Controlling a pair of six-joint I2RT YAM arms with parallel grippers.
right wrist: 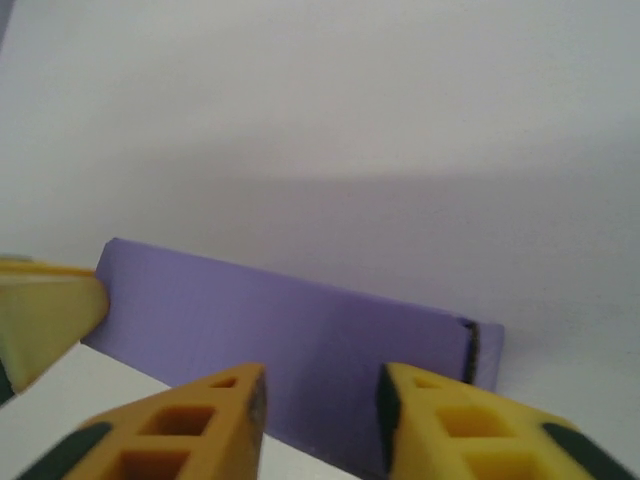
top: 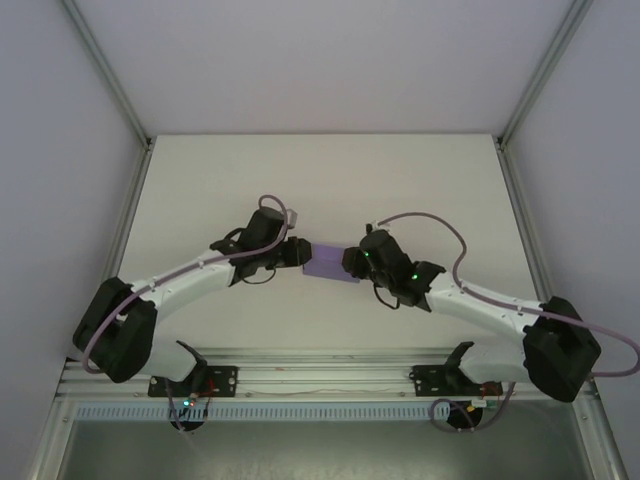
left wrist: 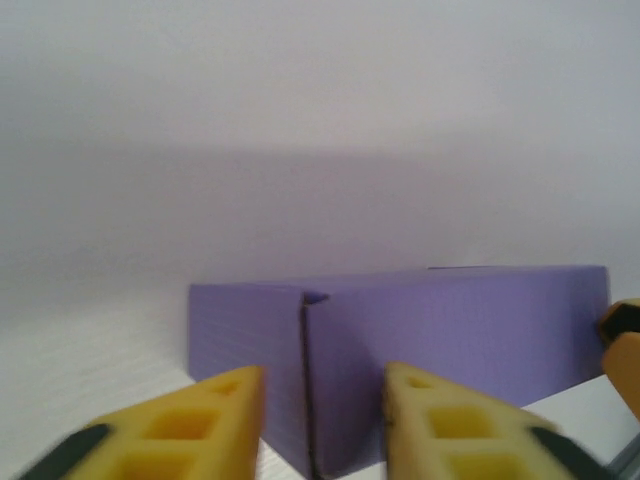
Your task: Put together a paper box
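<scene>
Two grippers [top: 300,254] [top: 352,263] holding paper box [top: 328,263] above table [top: 330,180]

Left arm [top: 175,283], right arm [top: 480,305]: white tubular links, bulky black shoulder housings [top: 120,335], black wrists. Black mounting brackets [top: 215,380] at bases. Lilac cables [top: 455,240] looping along each. Green lights [top: 411,272] on right wrist. Left gripper [left wrist: 325,410], right gripper [right wrist: 320,410]: yellow fingers, rectangular cut-outs, black patches.
</scene>
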